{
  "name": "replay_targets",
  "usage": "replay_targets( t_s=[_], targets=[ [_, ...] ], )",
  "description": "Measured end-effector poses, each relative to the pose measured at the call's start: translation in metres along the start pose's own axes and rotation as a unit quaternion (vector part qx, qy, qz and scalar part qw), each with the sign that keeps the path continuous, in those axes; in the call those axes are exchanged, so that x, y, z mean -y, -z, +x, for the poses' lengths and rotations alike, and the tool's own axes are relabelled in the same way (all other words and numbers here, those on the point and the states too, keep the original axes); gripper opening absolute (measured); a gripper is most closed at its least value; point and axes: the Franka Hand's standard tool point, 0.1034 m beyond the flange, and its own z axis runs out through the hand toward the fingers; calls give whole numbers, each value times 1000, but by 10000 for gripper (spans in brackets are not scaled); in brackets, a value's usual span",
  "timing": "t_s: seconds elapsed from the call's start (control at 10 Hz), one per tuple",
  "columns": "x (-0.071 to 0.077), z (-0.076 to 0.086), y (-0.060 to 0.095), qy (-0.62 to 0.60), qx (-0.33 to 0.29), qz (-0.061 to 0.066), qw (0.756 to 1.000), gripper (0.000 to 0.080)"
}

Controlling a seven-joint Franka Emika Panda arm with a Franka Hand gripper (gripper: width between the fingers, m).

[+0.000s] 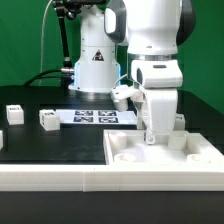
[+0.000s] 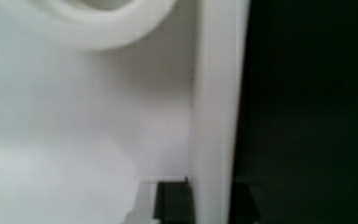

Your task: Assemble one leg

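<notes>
White plastic everywhere on this one lol. Closest up is a long white rail (image 1: 50, 178) along the table's front edge, and right behind it sits the white panel (image 1: 200, 152), flat on the black table. The gripper (image 1: 150, 135) is straight down on the panel's far edge. In the wrist view the dark fingers (image 2: 171, 200) sit on either side of a thin white strip that looks like the panel (image 2: 69, 120) rim, so the gripper (image 2: 208, 200) seems clamped on that edge, though it's pretty blurry. There's a round recess (image 2: 96, 18) in the panel just ahead of the fingers. The leg (image 1: 47, 120) stands well apart from the fingers, off toward the exterior view's left, with a second post (image 1: 15, 113) even further out. The marker board (image 1: 95, 117) lies between the leg and the fingers, a bit further back.
</notes>
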Motion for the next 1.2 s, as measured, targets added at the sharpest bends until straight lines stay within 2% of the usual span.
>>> replay_targets(
  t_s=[0.2, 0.3, 0.4, 0.5, 0.6, 0.7, 0.8, 0.9, 1.2],
  targets=[
    [0, -1, 0, -1, 0, 0, 1000, 57],
    [0, -1, 0, -1, 0, 0, 1000, 144],
    [0, -1, 0, -1, 0, 0, 1000, 280],
    [0, -1, -1, -1, 0, 0, 1000, 280],
    [0, -1, -1, -1, 0, 1, 1000, 462],
    [0, -1, -1, -1, 0, 1, 1000, 582],
    [1, -1, -1, -2, 0, 1, 1000, 582],
    [1, -2, -1, -2, 0, 1, 1000, 636],
    [1, -2, 0, -2, 0, 2, 1000, 649]
  ],
)
